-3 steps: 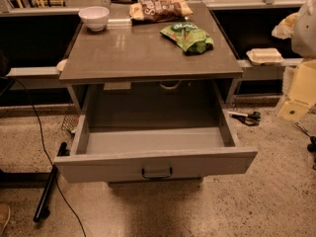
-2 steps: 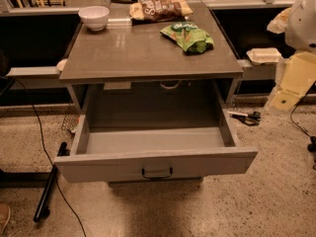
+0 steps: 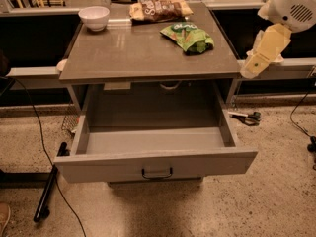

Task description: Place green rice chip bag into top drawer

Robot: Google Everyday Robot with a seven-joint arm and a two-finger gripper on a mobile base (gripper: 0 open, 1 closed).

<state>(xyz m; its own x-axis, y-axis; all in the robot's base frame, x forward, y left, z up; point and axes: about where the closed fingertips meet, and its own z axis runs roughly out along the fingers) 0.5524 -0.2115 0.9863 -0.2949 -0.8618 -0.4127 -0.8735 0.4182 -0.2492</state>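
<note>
The green rice chip bag [image 3: 188, 36] lies crinkled on the grey table top [image 3: 133, 53], at its right rear. The top drawer [image 3: 155, 154] below the table top is pulled fully out and holds nothing; its dark handle [image 3: 157, 173] sits at the centre of the front panel. My arm comes in from the upper right. Its cream end with the gripper [image 3: 250, 67] hangs just off the table's right edge, to the right of and higher than the bag, not touching it.
A brown and tan snack bag [image 3: 159, 9] lies at the table's rear centre. A white bowl [image 3: 94, 18] stands at the rear left. Cables and a dark stand [image 3: 48, 191] lie on the floor left of the drawer. Small tools [image 3: 245, 117] lie on the floor at the right.
My arm has swung to the left, from the right edge of the view toward the table's right edge. The bag and the drawer have not moved.
</note>
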